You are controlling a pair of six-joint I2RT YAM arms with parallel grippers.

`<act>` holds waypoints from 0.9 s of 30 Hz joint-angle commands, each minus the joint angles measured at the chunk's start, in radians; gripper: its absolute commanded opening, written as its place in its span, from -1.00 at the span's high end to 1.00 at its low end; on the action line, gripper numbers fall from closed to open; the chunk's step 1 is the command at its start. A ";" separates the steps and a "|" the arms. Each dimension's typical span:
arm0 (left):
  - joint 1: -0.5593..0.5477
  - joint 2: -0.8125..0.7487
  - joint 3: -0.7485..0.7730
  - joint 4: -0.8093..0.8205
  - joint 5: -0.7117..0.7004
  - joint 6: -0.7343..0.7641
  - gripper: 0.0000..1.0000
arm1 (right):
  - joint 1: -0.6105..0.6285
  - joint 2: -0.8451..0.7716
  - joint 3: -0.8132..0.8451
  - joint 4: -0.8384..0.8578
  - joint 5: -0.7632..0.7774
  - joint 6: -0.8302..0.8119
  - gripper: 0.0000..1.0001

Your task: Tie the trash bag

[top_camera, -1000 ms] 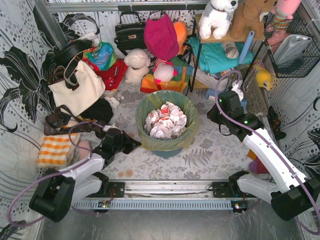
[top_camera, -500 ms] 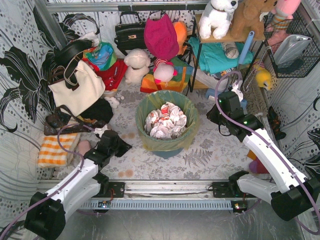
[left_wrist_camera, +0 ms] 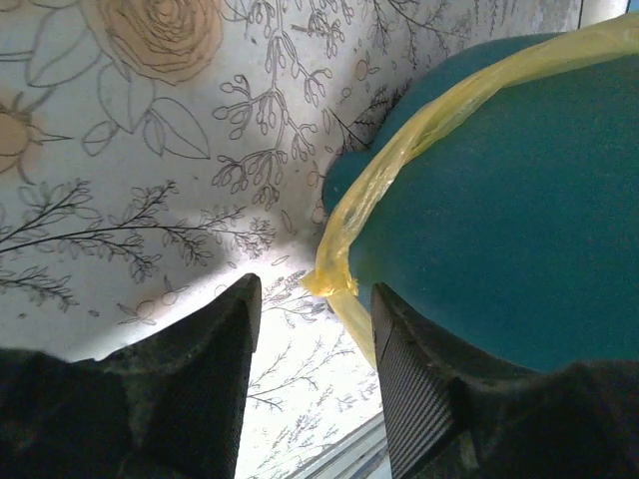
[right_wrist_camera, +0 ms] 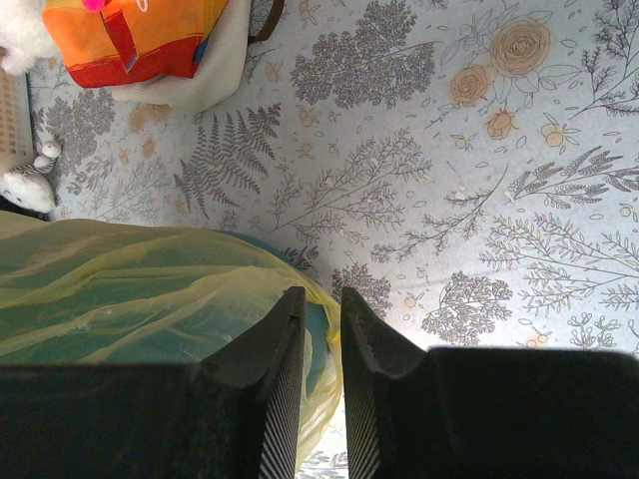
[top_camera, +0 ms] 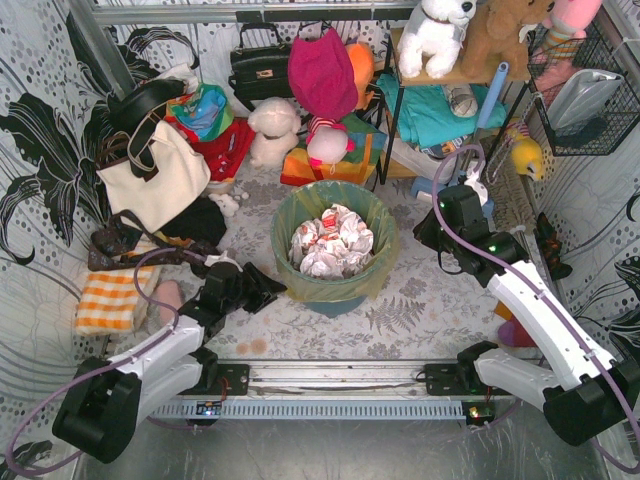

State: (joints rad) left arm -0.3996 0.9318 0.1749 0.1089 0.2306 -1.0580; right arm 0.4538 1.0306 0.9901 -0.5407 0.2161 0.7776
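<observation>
The trash bag [top_camera: 372,272] is thin yellow-green plastic lining a round teal bin [top_camera: 335,302] mid-floor, with crumpled white-and-red paper [top_camera: 330,240] inside. My left gripper [top_camera: 268,292] sits low at the bin's left side, open. In the left wrist view its jaws [left_wrist_camera: 315,299] stand wide apart, and the bag's folded-over hem [left_wrist_camera: 344,264] hangs just beyond them against the teal wall [left_wrist_camera: 499,200]. My right gripper [top_camera: 425,235] hovers right of the bin. Its jaws [right_wrist_camera: 321,299] are a narrow gap apart with nothing pinched, and the bag [right_wrist_camera: 130,289] lies below and to the left.
A cream tote bag [top_camera: 155,175] leans at the left wall above an orange-striped cloth [top_camera: 110,300]. A black handbag [top_camera: 258,65], soft toys and a metal shelf rack [top_camera: 440,110] crowd the back. A wire basket [top_camera: 585,100] hangs at the right. The arms' base rail [top_camera: 330,375] runs along the near edge.
My left gripper has gone from shut to open and has swung right, toward the bin's lower left side. The right arm has hardly moved.
</observation>
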 commanded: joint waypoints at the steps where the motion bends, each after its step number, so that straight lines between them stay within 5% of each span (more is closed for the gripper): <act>1: -0.007 0.056 -0.022 0.203 0.080 -0.028 -0.15 | -0.005 -0.019 -0.012 0.004 0.005 0.013 0.58; 14: -0.006 0.212 -0.034 0.384 0.128 -0.044 -0.13 | -0.005 -0.030 -0.019 -0.005 0.004 0.020 0.58; 21: -0.008 0.289 -0.014 0.398 0.132 -0.031 0.16 | -0.004 -0.028 -0.027 0.002 -0.001 0.024 0.58; 27: -0.010 0.275 0.012 0.300 0.064 0.015 0.63 | -0.005 -0.021 -0.029 0.010 -0.013 0.023 0.58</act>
State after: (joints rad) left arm -0.4053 1.2182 0.1516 0.4316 0.3435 -1.0901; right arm 0.4538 1.0180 0.9695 -0.5415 0.2119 0.7891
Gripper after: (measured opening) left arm 0.242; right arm 0.210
